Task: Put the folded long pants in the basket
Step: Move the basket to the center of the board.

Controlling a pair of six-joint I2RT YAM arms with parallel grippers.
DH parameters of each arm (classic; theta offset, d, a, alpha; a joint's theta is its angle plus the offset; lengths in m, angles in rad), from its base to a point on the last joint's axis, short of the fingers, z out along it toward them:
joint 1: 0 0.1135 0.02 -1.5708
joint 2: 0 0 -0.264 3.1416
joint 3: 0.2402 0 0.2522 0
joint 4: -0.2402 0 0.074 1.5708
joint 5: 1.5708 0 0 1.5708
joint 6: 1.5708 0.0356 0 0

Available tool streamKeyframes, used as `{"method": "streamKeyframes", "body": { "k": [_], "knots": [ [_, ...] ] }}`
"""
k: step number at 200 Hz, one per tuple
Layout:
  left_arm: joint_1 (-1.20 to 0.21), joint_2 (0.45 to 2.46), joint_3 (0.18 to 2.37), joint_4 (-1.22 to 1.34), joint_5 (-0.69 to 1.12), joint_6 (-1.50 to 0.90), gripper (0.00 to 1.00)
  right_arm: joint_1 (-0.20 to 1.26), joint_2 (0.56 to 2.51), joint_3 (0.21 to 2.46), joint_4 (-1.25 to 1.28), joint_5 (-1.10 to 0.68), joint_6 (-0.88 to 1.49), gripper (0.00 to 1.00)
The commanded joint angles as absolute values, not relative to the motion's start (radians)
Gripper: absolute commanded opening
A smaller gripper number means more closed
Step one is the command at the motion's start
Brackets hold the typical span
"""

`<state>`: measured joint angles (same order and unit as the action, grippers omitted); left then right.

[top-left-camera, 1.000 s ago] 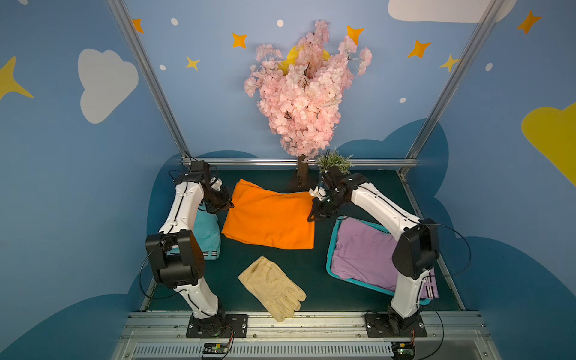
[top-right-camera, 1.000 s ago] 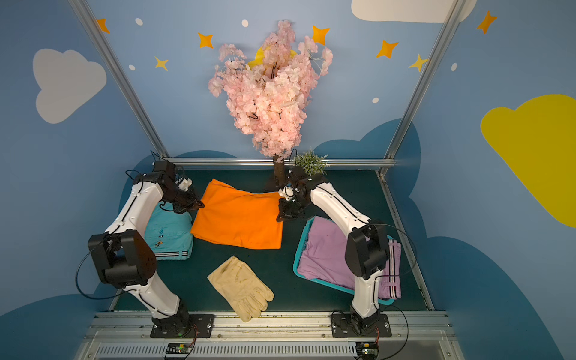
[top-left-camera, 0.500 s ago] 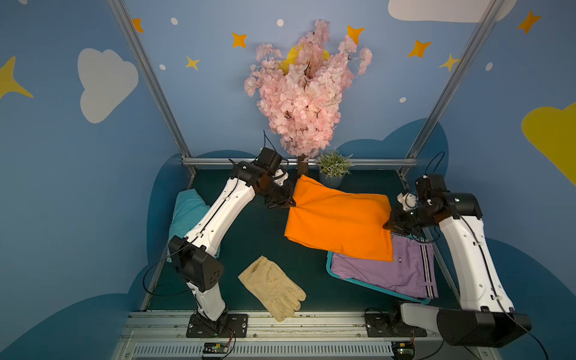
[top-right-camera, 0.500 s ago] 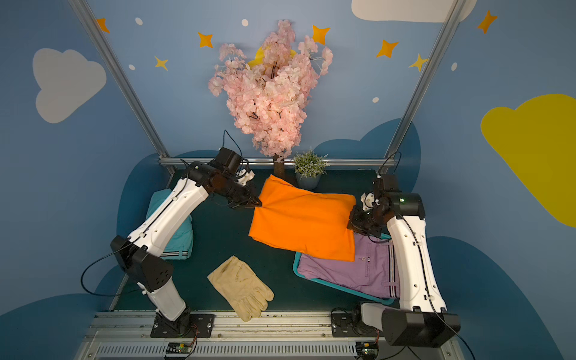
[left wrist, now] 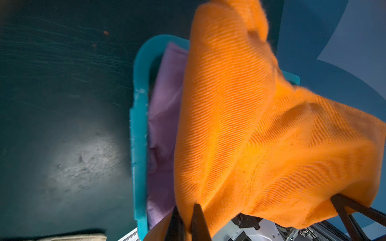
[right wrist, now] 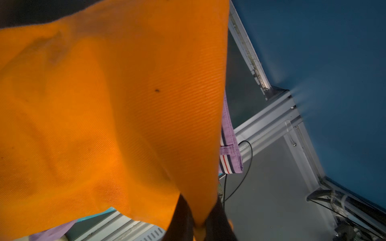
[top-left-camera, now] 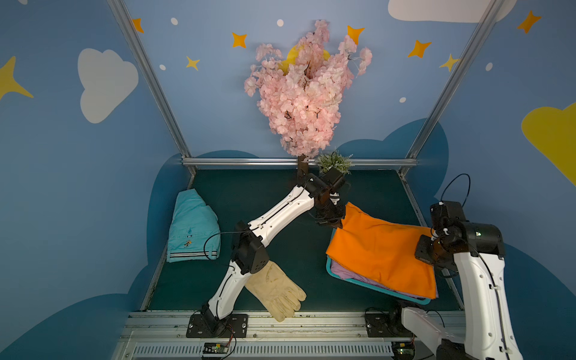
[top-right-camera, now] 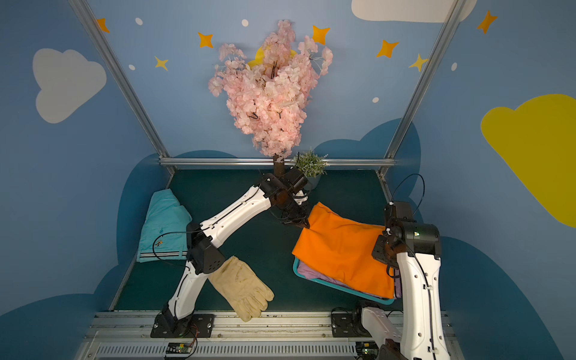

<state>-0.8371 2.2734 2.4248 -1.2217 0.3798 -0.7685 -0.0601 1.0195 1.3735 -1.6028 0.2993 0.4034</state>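
Since limp cloth sags from single grip, left pincer point(left wrist: 186, 221) and right pincer point(right wrist: 198, 219) each clamp one corner of orange pants point(top-left-camera: 380, 252), holding them spread over basket point(left wrist: 139, 135), above lilac pants point(left wrist: 163, 125); turquoise pants point(top-left-camera: 193, 227) lie on table point(top-left-camera: 265, 193), well apart.

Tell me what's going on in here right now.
Two robot arms are loading folded pants into a teal basket. The left arm and right arm each have their jaws shut on an end of the orange pants, holding them spread over the basket, which already holds lilac pants. The turquoise pants lie on the table, not yet moved. A glove lies at the front.
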Motion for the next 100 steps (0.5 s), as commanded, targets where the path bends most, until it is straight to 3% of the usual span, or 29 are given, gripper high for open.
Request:
{"method": "streamKeyframes", "body": {
  "k": [1,29,100],
  "knots": [
    [-0.864,2.312,2.51,-1.252,0.443,-0.796,0.02,-0.069,1.035,1.421,-1.609,0.397,0.417,0.0],
    [-0.868,2.387,2.5,-1.243,0.494,-0.792,0.02,-0.071,1.06,1.415,-1.595,0.351,0.406,0.0],
    [-0.78,2.373,2.251,-1.253,0.31,-0.727,0.02,-0.077,1.117,1.274,-1.465,0.241,0.398,0.0]
  ]
}}
